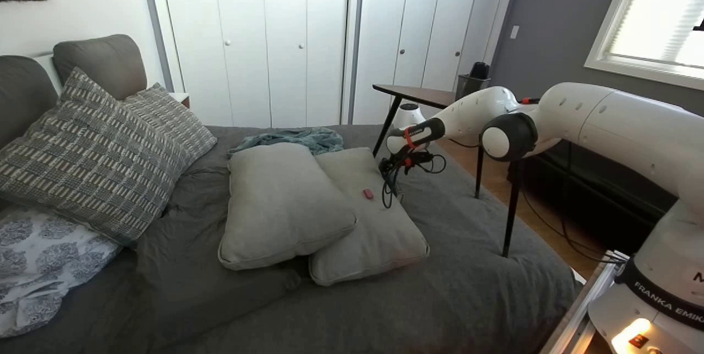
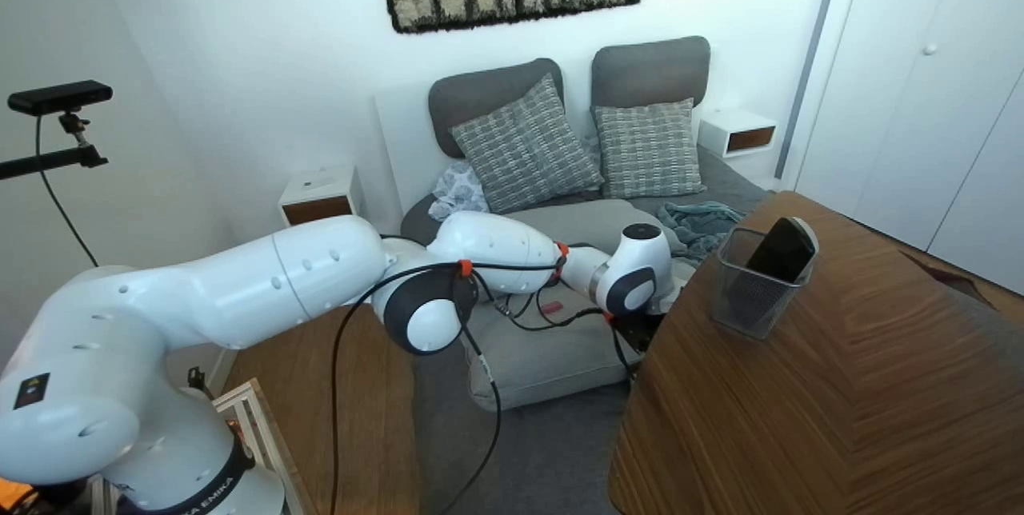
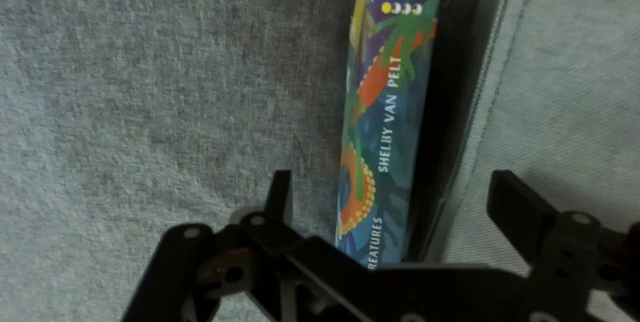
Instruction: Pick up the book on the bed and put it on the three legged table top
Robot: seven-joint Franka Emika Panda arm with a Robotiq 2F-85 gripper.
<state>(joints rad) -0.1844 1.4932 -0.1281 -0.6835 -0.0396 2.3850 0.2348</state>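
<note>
The book shows in the wrist view with its colourful blue and orange spine toward the camera. It is on the dark grey bed beside a light grey pillow, a narrow dark gap between them. My gripper is open, one finger on each side of the spine, the right one over the pillow's edge; neither visibly touches the book. In an exterior view the gripper is low beside the pillow; I cannot make out the book in either exterior view. The three legged table's brown top also shows in an exterior view.
A mesh basket with a dark item stands on the table top. Two light grey pillows overlap, with a small red object on the lower one. Table legs stand near the arm. A teal cloth lies behind the pillows.
</note>
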